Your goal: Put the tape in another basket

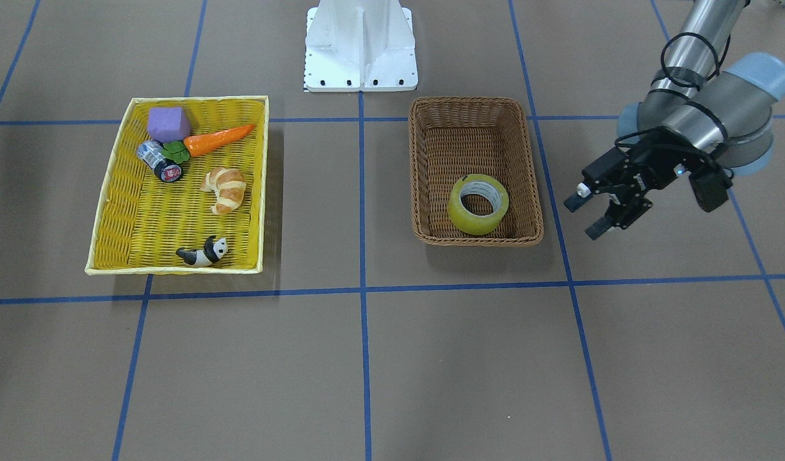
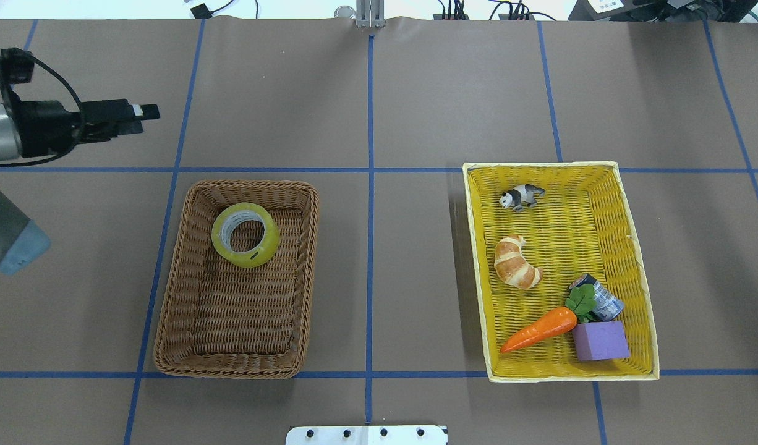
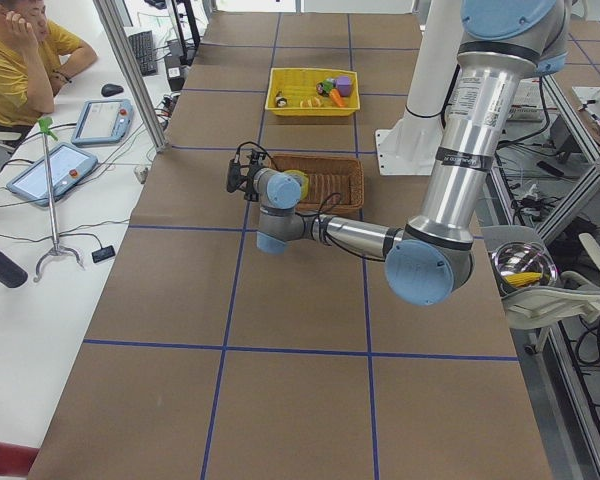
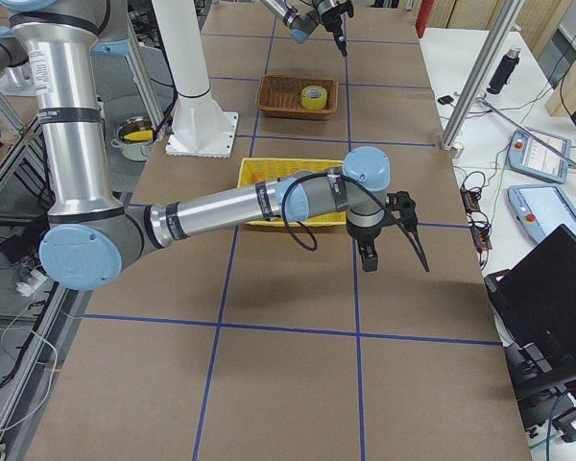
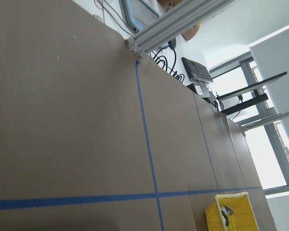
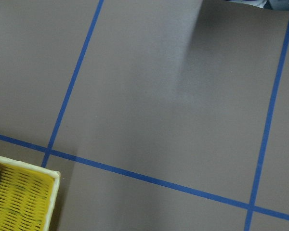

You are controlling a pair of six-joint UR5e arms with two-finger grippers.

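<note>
The tape, a yellowish roll with a grey-white core, lies flat inside the brown wicker basket, at the end far from the robot base; it also shows in the overhead view inside the basket. My left gripper is open and empty, held above the table beside the basket, apart from it; it shows in the overhead view too. My right gripper shows only in the exterior right view, past the yellow tray; I cannot tell whether it is open or shut.
The yellow woven tray holds a panda figure, a croissant, a carrot, a purple block and a small black-and-silver cylinder. The robot's white base stands between the two containers.
</note>
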